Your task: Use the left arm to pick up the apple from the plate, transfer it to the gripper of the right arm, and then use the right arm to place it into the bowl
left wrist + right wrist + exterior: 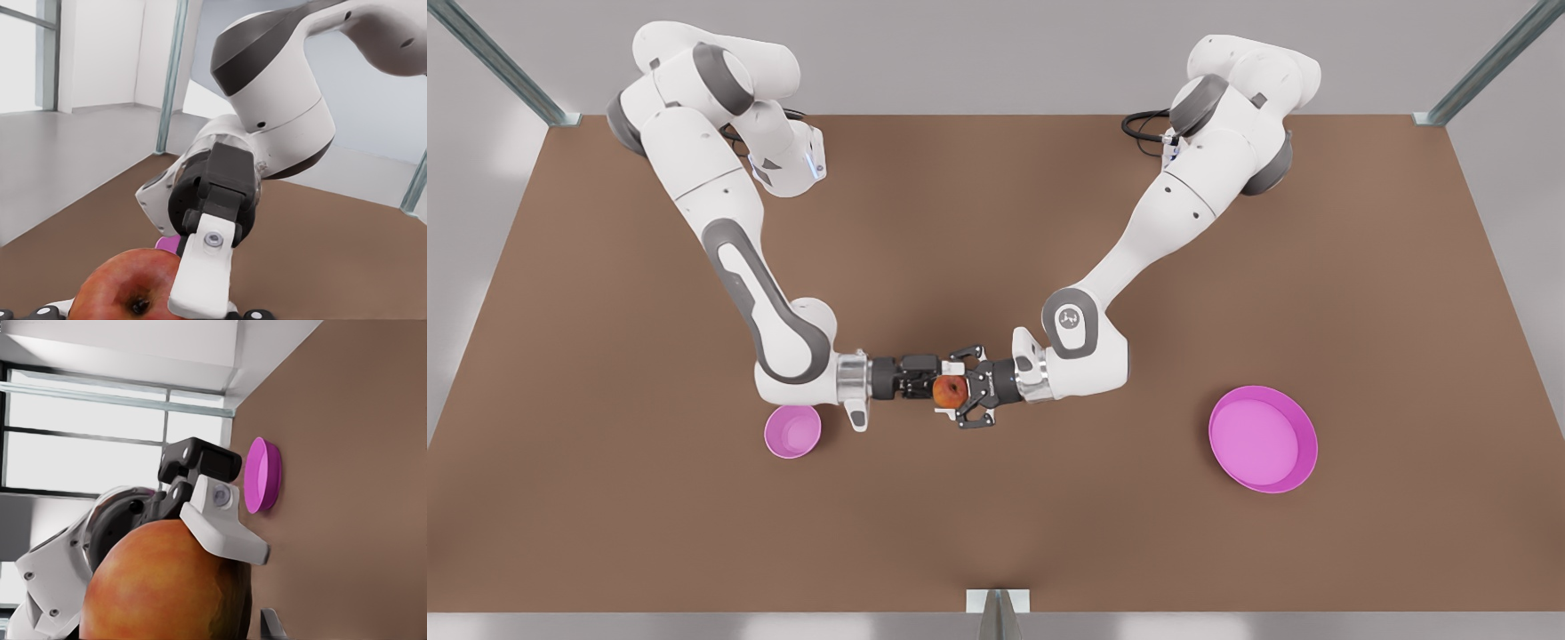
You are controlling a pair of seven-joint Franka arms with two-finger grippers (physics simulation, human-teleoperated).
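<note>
The reddish-orange apple [950,389] hangs above the table's middle, between the two grippers, which meet head-on. My left gripper [953,388], on the arm from the front view's right, is shut on the apple; one white pad [223,527] lies against its skin. My right gripper [934,382], on the arm from the front view's left, comes right up to the apple [127,287] from the opposite side. Up close the apple [167,587] looms large. The small pink bowl [792,431] sits below the right arm's wrist. The wide pink plate [1263,440] lies bare at the front view's right.
The brown table [996,533] stretches open in front of the grippers. Metal frame posts [507,67] stand at the far corners and a bracket [998,603] sits at the near edge. A sliver of the bowl [167,243] peeks from behind the right gripper, and the plate [261,475] lies behind the left one.
</note>
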